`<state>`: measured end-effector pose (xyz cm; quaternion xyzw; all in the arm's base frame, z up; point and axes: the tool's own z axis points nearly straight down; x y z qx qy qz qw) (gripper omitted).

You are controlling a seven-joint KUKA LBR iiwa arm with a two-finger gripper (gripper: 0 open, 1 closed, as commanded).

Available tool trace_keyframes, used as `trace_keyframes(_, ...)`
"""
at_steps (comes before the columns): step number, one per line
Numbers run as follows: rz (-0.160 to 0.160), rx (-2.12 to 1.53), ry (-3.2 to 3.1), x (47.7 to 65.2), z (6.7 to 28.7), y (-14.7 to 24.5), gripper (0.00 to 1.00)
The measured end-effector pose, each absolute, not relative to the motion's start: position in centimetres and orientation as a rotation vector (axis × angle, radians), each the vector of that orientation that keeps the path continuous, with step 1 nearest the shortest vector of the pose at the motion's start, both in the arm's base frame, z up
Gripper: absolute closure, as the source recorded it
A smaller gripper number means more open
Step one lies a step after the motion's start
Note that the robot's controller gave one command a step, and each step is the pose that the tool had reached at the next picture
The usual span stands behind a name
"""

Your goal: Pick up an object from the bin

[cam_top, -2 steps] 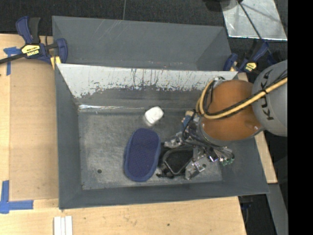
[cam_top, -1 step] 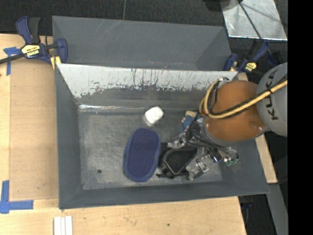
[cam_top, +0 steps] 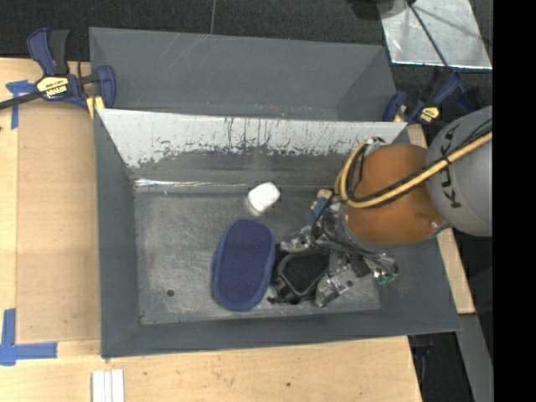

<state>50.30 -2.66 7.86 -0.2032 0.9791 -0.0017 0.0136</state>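
My gripper is down low in the bin's front right part, under the orange wrist cover. A black, roughly square thing lies on the floor right against the gripper's left side, partly hidden by it. Whether it is gripped is not visible. A dark blue oval pad lies flat just left of the black thing, its long axis running front to back. A small white rounded thing rests near the back wall, above the pad.
The arm and its orange cover hang over the bin's right side, with a yellow cable looped over the cover. The bin's left third shows bare grey floor.
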Motion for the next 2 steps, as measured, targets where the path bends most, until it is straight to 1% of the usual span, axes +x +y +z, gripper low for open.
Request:
trace_keyframes(1, -0.002, -0.636, 3.068, 50.52, 8.02, -2.63, 0.0)
trace_keyframes(2, -0.001, -0.634, 3.066, 50.58, 8.09, -2.61, 1.0)
